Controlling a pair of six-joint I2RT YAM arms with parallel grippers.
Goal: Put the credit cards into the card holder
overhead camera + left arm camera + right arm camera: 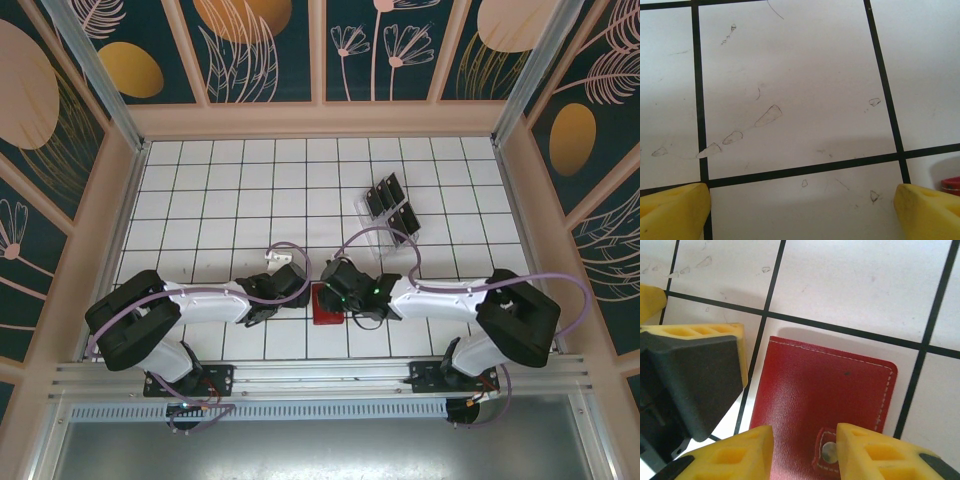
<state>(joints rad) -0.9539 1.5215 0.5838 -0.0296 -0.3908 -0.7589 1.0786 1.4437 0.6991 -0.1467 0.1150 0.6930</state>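
My right claw [804, 452] is slightly spread above the closed red leather square wallet [825, 385], which lies flat on the white gridded surface [865, 285]. My left claw [800, 210] gapes wide just beside it. The thin black rectangular cards [391, 205] stand in a clear plastic tray [372, 238] farther back.

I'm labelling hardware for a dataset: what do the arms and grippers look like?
The left arm and right arm have white links, black joints and bases, and a lilac cable looping along each. A green light glows at the right wrist. The left gripper and right gripper have black bodies and yellow fingers with moulded slots.
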